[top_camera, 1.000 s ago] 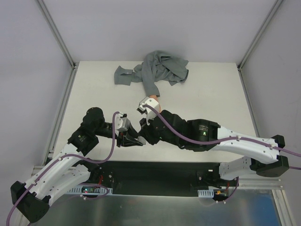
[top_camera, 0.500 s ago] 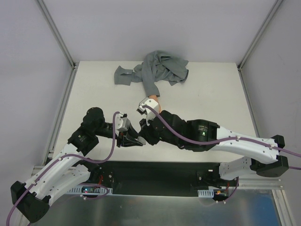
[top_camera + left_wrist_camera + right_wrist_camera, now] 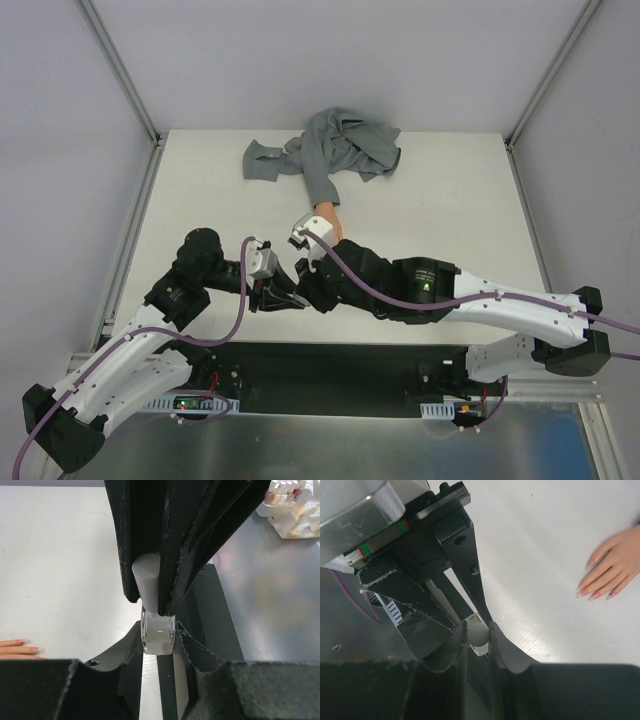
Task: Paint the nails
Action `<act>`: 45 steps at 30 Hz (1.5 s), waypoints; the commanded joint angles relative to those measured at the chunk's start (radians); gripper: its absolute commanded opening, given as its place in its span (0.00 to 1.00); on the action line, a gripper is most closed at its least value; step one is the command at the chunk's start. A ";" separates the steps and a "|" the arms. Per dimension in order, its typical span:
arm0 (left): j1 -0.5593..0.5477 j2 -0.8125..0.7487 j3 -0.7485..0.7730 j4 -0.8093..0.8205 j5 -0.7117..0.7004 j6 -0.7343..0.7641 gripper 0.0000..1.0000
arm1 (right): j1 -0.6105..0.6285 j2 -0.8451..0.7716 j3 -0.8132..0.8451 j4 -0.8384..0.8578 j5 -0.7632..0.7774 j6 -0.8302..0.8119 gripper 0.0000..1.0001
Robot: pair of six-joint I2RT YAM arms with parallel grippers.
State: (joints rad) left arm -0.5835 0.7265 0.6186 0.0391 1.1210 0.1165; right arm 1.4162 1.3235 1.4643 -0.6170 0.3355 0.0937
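The peach mannequin hand (image 3: pixel 326 213) lies palm down mid-table, its grey fabric sleeve (image 3: pixel 335 150) bunched at the back. Its pinkish nails show in the right wrist view (image 3: pixel 584 591) and at the left edge of the left wrist view (image 3: pixel 36 650). My left gripper (image 3: pixel 282 296) is shut on a small clear glass bottle (image 3: pixel 158 636) near the table's front edge. My right gripper (image 3: pixel 301 284) is shut on the bottle's white cap (image 3: pixel 479 632), which also shows in the left wrist view (image 3: pixel 146 579). The two grippers meet just in front of the hand's fingertips.
A black strip and a grey metal shelf (image 3: pixel 270 595) run along the table's near edge. A pack of small bottles (image 3: pixel 291 502) sits on that shelf. Aluminium frame posts (image 3: pixel 120 70) stand at the back corners.
The right arm's wrist has shifted slightly toward the near edge and left. Both grippers stay shut on the bottle and cap.
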 commanded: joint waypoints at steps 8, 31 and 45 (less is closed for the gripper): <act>-0.004 -0.010 0.050 0.042 -0.042 -0.003 0.00 | 0.073 0.013 -0.133 0.092 0.255 0.044 0.11; -0.004 0.040 0.069 0.028 0.210 -0.040 0.00 | -0.134 -0.066 0.110 -0.138 -0.596 -0.434 0.65; -0.004 0.047 0.070 0.030 0.226 -0.041 0.00 | -0.227 0.000 0.117 -0.064 -0.894 -0.538 0.54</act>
State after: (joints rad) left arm -0.5831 0.7723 0.6483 0.0216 1.2842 0.0666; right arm 1.1896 1.3075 1.5444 -0.7311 -0.4496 -0.3939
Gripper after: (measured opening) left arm 0.235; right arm 0.548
